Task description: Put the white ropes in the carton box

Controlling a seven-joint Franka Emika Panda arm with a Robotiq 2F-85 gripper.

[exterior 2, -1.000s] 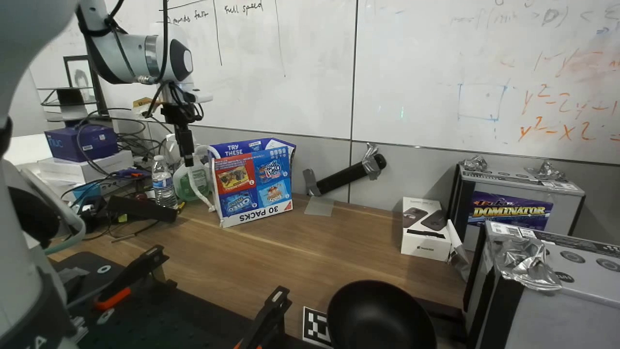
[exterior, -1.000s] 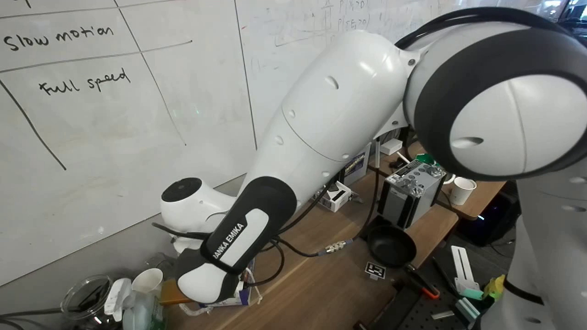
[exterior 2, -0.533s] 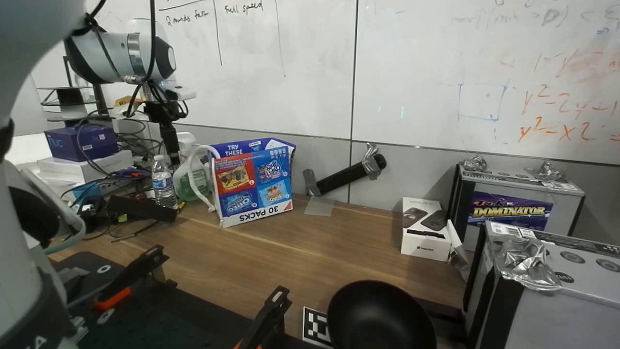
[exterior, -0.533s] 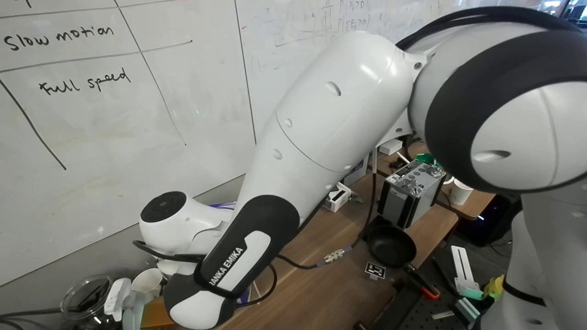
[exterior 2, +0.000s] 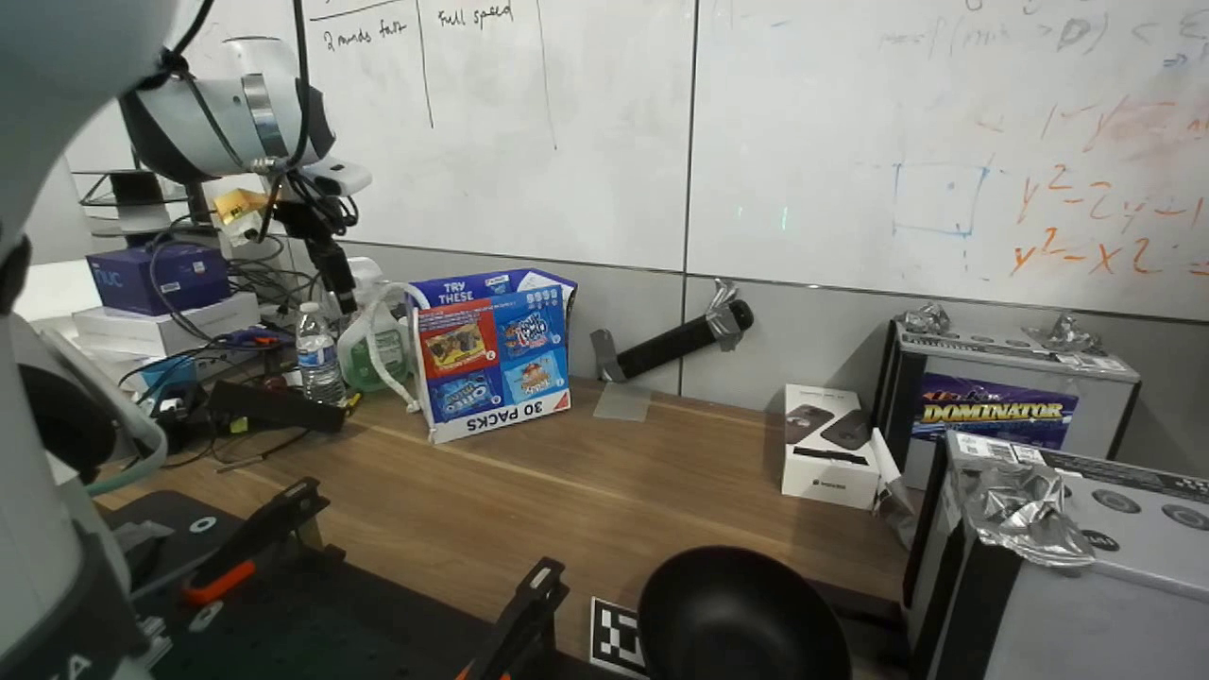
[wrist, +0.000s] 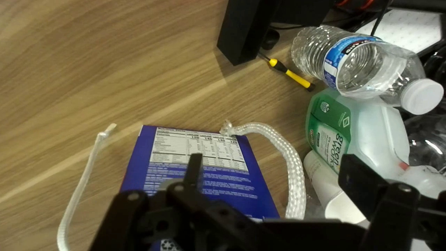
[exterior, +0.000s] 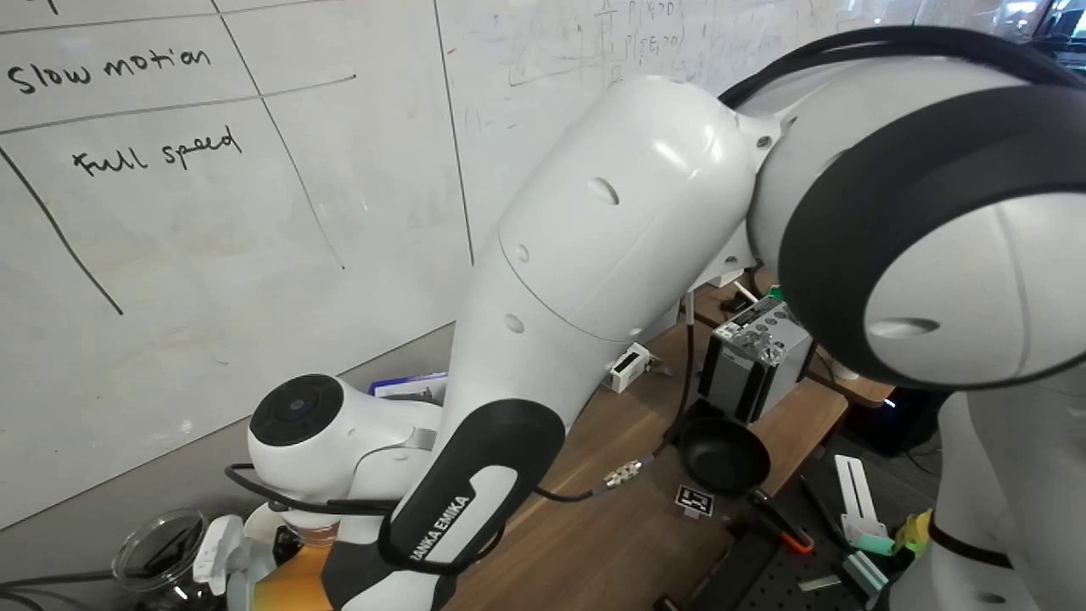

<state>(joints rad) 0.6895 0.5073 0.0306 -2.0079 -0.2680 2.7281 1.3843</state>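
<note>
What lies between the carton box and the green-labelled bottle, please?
In the wrist view, a thick white rope curves between the carton box and the bottle; some bare table shows there, with a white cup beside the bottle.

In an exterior view: high, downward; white-and-black robot arm [exterior: 619,229] nearest at three o'clock. In an exterior view: facing glossy whiteboard [exterior 2: 803,113] across brown wooden tabletop [exterior 2: 642,482]. Both share round black pan [exterior 2: 741,623]. Wrist view: close, downward over blue cardboard box [wrist: 226,176].

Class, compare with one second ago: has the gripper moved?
Yes: in an exterior view the gripper has shifted leftward in the picture, away from the unmoved carton box.
</note>
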